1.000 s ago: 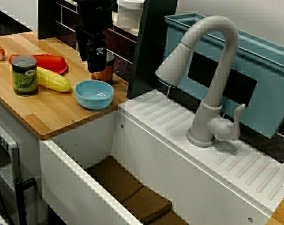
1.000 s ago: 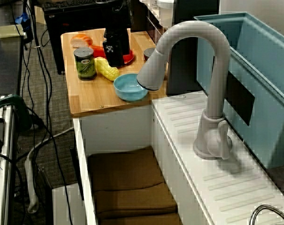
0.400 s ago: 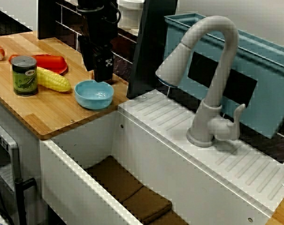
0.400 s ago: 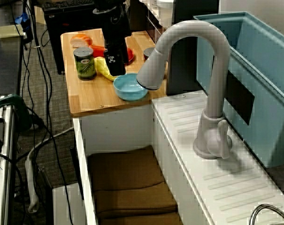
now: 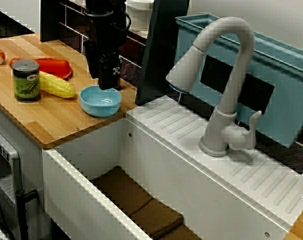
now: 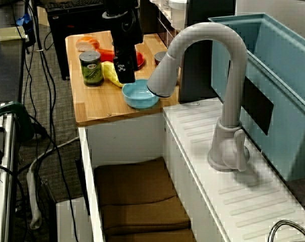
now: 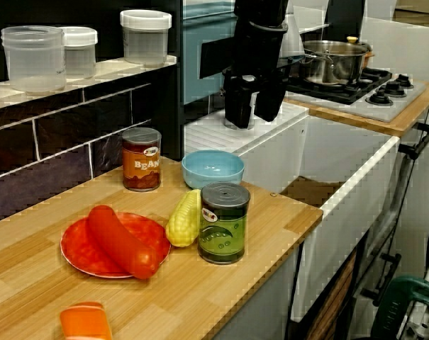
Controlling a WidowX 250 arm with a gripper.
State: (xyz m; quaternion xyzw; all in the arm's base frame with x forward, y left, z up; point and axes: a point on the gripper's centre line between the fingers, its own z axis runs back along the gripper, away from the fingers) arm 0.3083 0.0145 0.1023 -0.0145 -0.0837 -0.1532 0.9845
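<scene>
The hand is hanging just above the light blue bowl, pointing straight down. In the view along the tabletop its two black fingers are standing apart with nothing between them, and they are showing clear of the bowl. In the view across the sink the hand is lining up with the far rim of the bowl. In the view from above the faucet the hand is sitting over the edge of the bowl nearest the corn.

The bowl is sitting upright on the wooden tabletop, near the corner beside the sink. Just beside it, the yellow corn cob is lying on its side, touching the green can, which is standing upright. A brown bean can is standing by the dark tiled wall, near the bowl. Farther along, a red plate is carrying a red sausage.

A grey faucet is arching over the white sink, and brown pads are lying in the basin.
</scene>
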